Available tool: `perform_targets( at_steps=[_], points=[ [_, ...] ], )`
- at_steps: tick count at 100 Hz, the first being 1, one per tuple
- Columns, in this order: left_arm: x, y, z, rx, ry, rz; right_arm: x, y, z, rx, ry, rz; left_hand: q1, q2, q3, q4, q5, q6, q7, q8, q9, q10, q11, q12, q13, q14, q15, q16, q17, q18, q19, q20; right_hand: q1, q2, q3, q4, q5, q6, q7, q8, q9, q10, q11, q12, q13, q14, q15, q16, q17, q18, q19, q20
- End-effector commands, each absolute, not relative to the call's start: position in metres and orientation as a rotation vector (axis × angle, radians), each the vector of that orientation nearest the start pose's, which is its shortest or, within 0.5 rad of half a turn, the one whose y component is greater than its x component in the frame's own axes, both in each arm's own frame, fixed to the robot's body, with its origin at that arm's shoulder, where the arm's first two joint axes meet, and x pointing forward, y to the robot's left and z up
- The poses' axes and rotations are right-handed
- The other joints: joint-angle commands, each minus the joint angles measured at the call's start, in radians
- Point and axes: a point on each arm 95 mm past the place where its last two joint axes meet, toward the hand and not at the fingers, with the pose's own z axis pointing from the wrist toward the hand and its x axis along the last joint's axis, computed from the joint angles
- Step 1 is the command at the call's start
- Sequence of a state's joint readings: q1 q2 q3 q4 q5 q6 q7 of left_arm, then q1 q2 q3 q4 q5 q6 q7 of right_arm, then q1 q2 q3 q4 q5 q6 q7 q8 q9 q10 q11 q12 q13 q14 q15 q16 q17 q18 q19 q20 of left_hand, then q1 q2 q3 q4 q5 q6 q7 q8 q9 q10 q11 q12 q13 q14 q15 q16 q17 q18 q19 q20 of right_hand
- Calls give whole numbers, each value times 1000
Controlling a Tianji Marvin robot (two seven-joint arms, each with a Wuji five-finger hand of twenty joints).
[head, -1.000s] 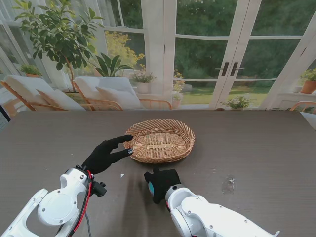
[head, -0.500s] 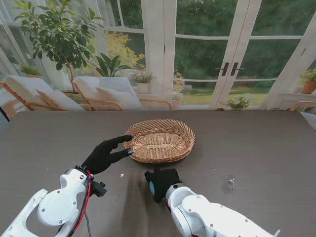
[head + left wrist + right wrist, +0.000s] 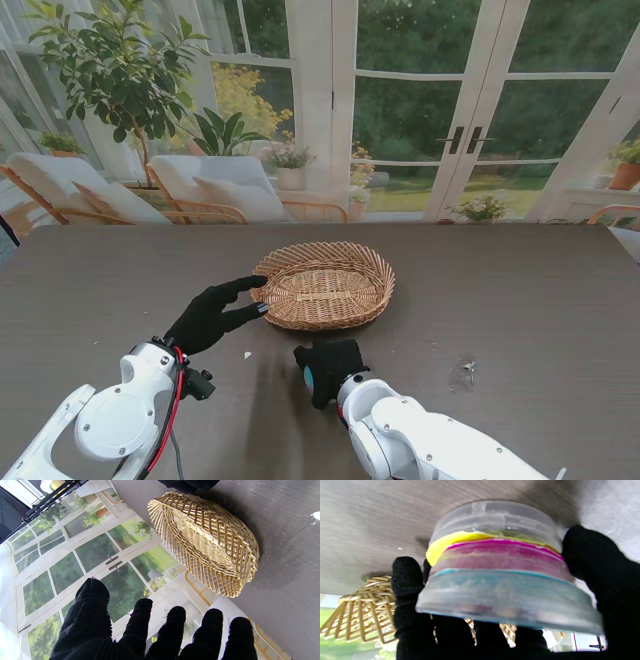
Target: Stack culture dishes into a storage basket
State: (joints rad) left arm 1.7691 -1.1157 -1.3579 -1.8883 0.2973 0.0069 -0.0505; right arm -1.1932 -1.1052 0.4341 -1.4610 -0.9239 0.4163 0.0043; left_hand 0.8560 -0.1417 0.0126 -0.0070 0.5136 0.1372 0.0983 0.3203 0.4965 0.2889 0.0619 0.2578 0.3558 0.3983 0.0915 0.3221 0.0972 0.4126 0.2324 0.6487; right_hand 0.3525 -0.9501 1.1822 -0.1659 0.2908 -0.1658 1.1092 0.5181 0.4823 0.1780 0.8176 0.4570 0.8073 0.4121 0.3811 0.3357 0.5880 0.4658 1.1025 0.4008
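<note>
An oval wicker basket (image 3: pixel 323 285) sits mid-table with nothing visible in it; the left wrist view shows its woven rim (image 3: pixel 212 542). My right hand (image 3: pixel 326 370), in a black glove, is shut on a stack of three clear culture dishes (image 3: pixel 505 570) with yellow, magenta and blue contents, just nearer to me than the basket. In the stand view only a blue sliver of the stack (image 3: pixel 307 380) shows past the fingers. My left hand (image 3: pixel 212 313) is open, fingers spread, its fingertips (image 3: pixel 262 308) at the basket's left rim.
The dark wood-grain table (image 3: pixel 520 300) stretches wide to the right. A small clear scrap or smudge (image 3: pixel 463 374) lies to the right of my right arm, and a tiny white fleck (image 3: pixel 247 354) sits near the left hand. Glass doors and plants stand beyond the far edge.
The basket has not moved. The right hand with the stack and the left hand have barely moved.
</note>
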Motion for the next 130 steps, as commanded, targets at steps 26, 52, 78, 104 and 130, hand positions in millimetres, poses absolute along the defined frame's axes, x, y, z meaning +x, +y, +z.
perform_targets(
  at_steps=[26,52,78,104,130],
  points=[
    [353,-5,-276,-1836,1064,-2014,350,139,-423,1086,1922,1218,31,44,-22,3,2,-12,2,0,-1,1,-12,-6,-27,12,-11,9,1,16,-26,3,168,30,266,53,145,11,84,-4,165,-59,104,62,287,-226,133,61,317,-22,75,-16],
    [352,-5,-276,-1836,1062,-2013,348,137,-428,1066,1896,1252,30,44,-22,3,3,-14,2,0,-1,0,-12,-6,-26,13,-10,10,2,17,-26,3,192,9,283,-8,250,5,105,-114,260,-74,87,67,360,-257,132,89,354,-48,114,-34],
    [352,-4,-276,-1836,1060,-2012,348,137,-429,1046,1889,1265,30,44,-22,3,1,-14,1,0,-1,-1,-12,-6,-25,13,-10,10,3,16,-25,4,230,-25,289,-83,299,-8,154,-205,328,-81,92,71,414,-290,161,116,394,-80,149,-28],
    [350,-4,-275,-1833,1053,-2012,348,137,-429,1033,1887,1272,30,43,-22,2,4,-13,3,0,-2,0,-12,-6,-25,13,-10,11,2,17,-26,3,238,-27,295,-88,303,-8,162,-220,330,-76,87,74,416,-292,156,121,400,-93,155,-25],
    [349,-3,-275,-1831,1048,-2011,348,138,-426,1037,1864,1297,29,44,-22,2,5,-13,3,0,-2,0,-12,-6,-26,12,-10,10,2,17,-26,3,246,-38,296,-92,314,-7,170,-226,342,-73,85,74,425,-294,159,126,405,-106,163,-20]
  ],
)
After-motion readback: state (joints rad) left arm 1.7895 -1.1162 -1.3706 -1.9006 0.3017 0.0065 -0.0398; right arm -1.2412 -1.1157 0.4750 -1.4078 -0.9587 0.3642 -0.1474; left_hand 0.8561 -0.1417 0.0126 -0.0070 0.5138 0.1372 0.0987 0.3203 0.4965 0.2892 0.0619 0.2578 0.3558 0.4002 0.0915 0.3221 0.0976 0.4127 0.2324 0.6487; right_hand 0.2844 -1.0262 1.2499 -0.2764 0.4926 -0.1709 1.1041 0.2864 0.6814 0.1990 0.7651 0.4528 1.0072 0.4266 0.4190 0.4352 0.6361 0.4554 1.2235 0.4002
